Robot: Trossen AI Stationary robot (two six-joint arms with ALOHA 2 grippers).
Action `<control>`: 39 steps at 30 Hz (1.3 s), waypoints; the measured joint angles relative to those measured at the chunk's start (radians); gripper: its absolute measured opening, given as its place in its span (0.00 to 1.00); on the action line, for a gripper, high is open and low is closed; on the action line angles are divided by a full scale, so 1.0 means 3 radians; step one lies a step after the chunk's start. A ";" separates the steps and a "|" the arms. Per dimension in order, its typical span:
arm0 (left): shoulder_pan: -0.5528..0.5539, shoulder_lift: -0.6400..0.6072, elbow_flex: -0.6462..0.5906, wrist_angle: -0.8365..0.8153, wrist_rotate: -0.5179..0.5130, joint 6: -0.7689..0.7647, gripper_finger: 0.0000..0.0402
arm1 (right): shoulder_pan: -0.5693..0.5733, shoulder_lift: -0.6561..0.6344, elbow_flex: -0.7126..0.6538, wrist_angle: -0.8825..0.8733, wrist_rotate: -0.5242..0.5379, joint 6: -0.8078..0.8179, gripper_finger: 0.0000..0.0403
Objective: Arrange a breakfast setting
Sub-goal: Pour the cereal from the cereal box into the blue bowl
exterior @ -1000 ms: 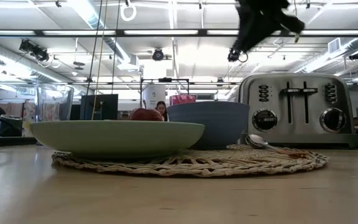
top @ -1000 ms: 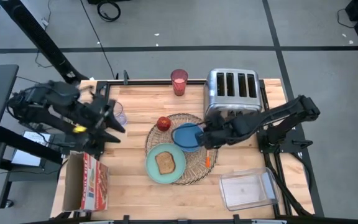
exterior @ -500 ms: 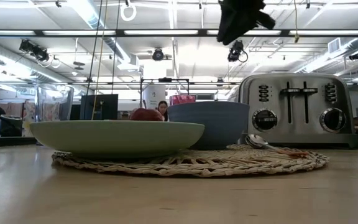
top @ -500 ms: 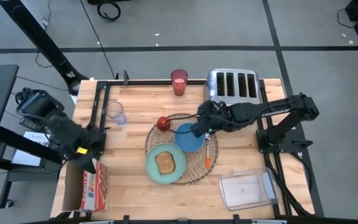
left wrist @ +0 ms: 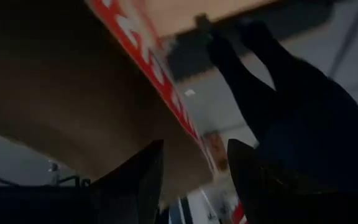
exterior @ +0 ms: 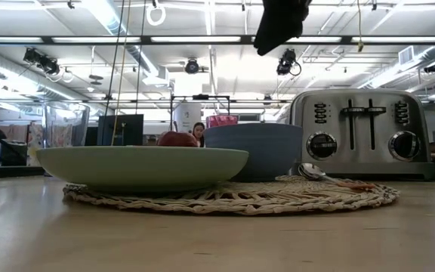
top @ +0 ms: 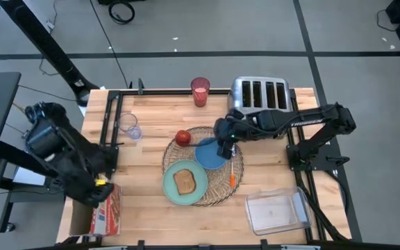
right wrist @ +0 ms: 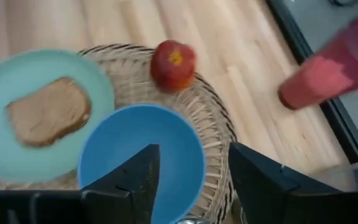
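The round wicker placemat lies mid-table. On it sit the teal plate with the toast slice, the blue bowl, the red apple and the orange-handled spoon. The pink cup stands on the table at the far edge. My right gripper hovers open above the bowl, with the apple and cup beyond it. My left gripper is open, off the table's left near corner, over a cardboard box.
The silver toaster stands at the far right, close behind my right arm. A clear glass stands at the left, and a clear plastic container at the near right. Bare wood shows left of the placemat.
My right gripper has risen from beside the spoon and gone toward the table's left, over the bowl, rolling as it went. My left gripper has drawn back from above the table's left part toward the near left corner, sinking and rolling over the cardboard box.
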State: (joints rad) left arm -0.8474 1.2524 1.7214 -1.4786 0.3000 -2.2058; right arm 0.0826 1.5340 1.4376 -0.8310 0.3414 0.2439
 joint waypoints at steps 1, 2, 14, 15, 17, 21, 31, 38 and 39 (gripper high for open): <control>-0.0011 0.0054 0.0000 -0.0062 -0.0004 -0.0032 0.46 | 0.0015 -0.0002 0.0000 0.0004 -0.0053 -0.0093 0.50; -0.0018 0.0112 0.0000 -0.0116 -0.0012 -0.0053 0.46 | 0.0035 -0.0004 0.0000 0.0017 -0.0108 -0.0197 0.51; -0.0005 0.0678 -0.0003 -0.0305 -0.0057 -0.0047 0.38 | 0.0316 -0.0518 -0.0001 0.0419 -0.0956 -0.1202 0.55; -0.0005 0.0707 -0.0003 -0.0307 -0.0056 -0.0040 0.35 | 0.0319 -0.0599 -0.0001 0.0502 -0.1117 -0.1242 0.55; -0.0005 0.0763 -0.0003 -0.0307 -0.0061 0.0004 0.28 | 0.0316 -0.0749 -0.0001 0.0694 -0.1375 -0.1318 0.55; 0.0001 0.0803 -0.0003 -0.0308 -0.0067 0.0112 0.07 | 0.0298 -0.0959 0.0000 0.0928 -0.1545 -0.1486 0.55; 0.0071 0.0798 0.0022 -0.0320 -0.0065 0.1678 0.01 | 0.0235 -0.0578 -0.0133 0.1869 -0.1747 -0.1168 0.66; 0.0072 0.0795 0.0022 -0.0304 -0.0020 0.2626 0.01 | 0.0357 0.0376 -0.0149 0.2972 -0.1935 -0.1170 0.87; 0.0072 0.0795 0.0022 -0.0299 -0.0010 0.2727 0.00 | 0.0363 0.0506 -0.0149 0.3119 -0.1940 -0.1177 0.89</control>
State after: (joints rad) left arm -0.8257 1.4910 1.7281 -1.5682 0.2971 -1.3878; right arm 0.1917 1.6859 1.3930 0.1046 -0.2407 -0.1092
